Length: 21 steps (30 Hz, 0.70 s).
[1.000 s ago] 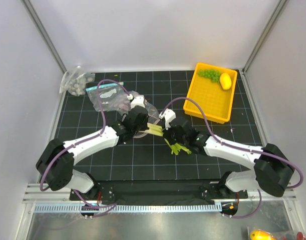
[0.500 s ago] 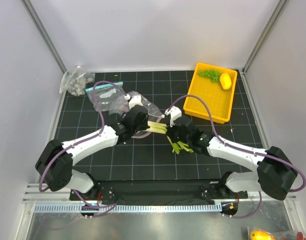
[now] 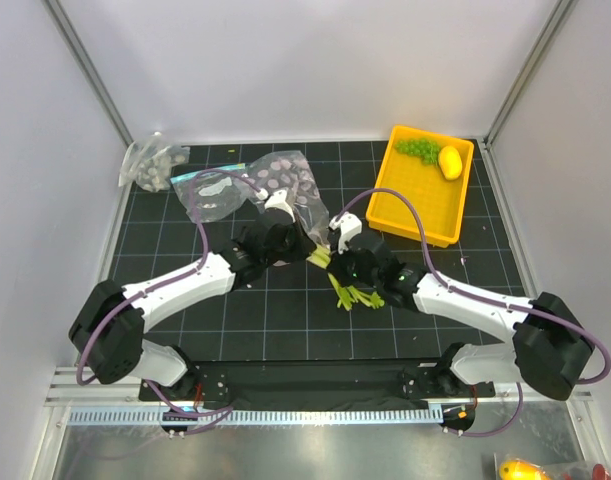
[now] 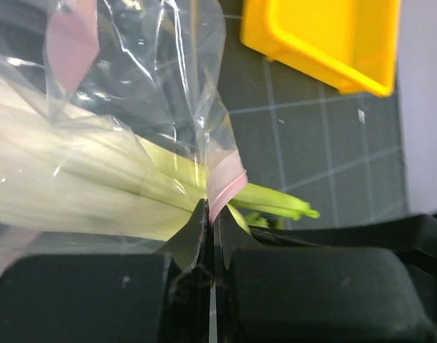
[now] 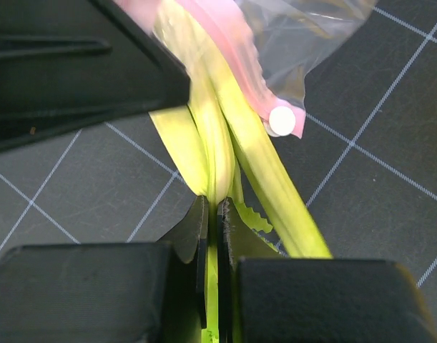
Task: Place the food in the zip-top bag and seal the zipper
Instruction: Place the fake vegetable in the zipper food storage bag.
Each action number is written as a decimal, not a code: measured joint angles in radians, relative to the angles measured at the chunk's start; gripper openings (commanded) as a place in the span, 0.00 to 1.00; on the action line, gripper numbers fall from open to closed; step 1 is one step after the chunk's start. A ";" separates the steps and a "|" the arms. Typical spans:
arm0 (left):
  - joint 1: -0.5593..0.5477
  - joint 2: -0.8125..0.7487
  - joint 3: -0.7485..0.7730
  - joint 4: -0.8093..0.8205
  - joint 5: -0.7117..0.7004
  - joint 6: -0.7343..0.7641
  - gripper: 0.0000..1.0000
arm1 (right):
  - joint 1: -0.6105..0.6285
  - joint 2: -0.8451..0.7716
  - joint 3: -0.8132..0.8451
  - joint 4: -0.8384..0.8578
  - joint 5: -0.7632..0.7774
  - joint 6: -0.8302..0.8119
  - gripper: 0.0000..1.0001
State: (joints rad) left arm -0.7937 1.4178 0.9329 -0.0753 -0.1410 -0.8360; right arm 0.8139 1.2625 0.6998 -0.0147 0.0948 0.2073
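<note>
While partly bagged, leek (image 5: 218, 143) in closed right gripper (image 5: 212, 214); left gripper (image 4: 211, 214) clamped on zipper (image 4: 225, 187).

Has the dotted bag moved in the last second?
Yes. The dotted bag has stretched toward the far side; its end now reaches level with the yellow tray.

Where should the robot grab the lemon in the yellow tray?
Probably around the lemon's fat middle, coming straight down from above. It lies on its side in a far corner of the yellow tray, whose raised walls would block a sideways reach. The grapes lie close beside it, so aim carefully.
</note>
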 measured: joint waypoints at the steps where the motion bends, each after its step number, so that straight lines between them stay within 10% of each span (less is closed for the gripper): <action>1: 0.000 0.000 -0.002 0.014 0.031 -0.003 0.00 | 0.000 0.002 0.000 0.002 -0.002 0.002 0.01; 21: 0.071 -0.091 -0.073 0.106 0.110 -0.054 0.00 | -0.002 -0.061 -0.038 0.020 0.042 0.030 0.01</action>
State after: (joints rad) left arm -0.7227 1.3270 0.8597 0.0303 -0.0311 -0.8898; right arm 0.8116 1.2011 0.6617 0.0051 0.1368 0.2375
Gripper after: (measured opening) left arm 0.016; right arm 0.069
